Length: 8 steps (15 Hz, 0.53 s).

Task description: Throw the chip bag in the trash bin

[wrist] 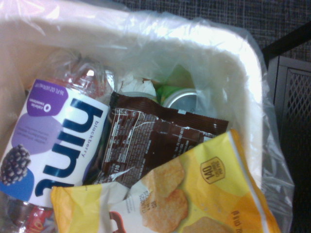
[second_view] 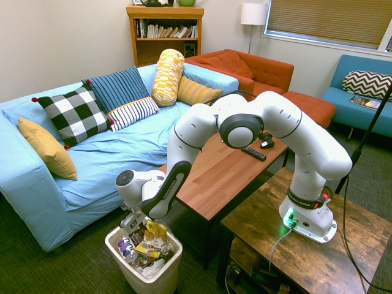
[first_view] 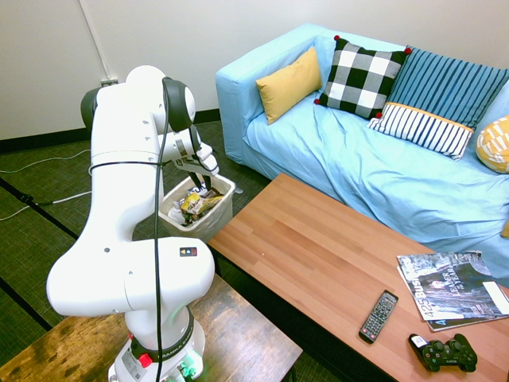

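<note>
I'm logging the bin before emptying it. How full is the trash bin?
Nearly full: the trash bin holds rubbish up to its rim, with the chip bag on top and a bottle and a dark wrapper beside it.

Yellow foil chip bag atop the rubbish, inside white lined trash bin, bin upright on carpet

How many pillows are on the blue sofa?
6, all along the light blue sofa's back: plain yellow pillow, black-and-white checked pillow, dark blue striped pillow, white striped pillow, yellow patterned pillow, mustard-yellow pillow. More may hide behind.
</note>
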Each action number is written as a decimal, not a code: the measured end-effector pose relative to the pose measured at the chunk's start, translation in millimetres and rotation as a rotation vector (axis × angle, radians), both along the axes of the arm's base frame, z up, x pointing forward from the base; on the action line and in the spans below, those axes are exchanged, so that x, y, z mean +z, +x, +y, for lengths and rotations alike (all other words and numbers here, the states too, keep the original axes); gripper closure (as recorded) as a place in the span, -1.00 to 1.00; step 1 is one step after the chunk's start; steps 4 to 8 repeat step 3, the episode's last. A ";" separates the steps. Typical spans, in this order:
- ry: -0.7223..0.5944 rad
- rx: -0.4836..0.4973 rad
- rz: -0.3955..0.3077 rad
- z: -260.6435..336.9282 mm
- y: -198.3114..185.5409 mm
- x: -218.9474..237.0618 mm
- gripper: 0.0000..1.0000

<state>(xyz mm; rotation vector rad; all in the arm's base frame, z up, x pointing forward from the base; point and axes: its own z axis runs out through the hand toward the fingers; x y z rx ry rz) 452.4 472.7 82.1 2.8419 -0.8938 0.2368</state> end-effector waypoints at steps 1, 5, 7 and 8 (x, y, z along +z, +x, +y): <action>-0.003 -0.006 -0.014 -0.6 -2.1 9.1 -1.00; -0.007 -0.021 -0.034 -4.6 -6.2 24.9 -1.00; -0.007 -0.021 -0.034 -4.6 -6.2 24.9 -1.00; -0.007 -0.021 -0.034 -4.6 -6.2 24.9 -1.00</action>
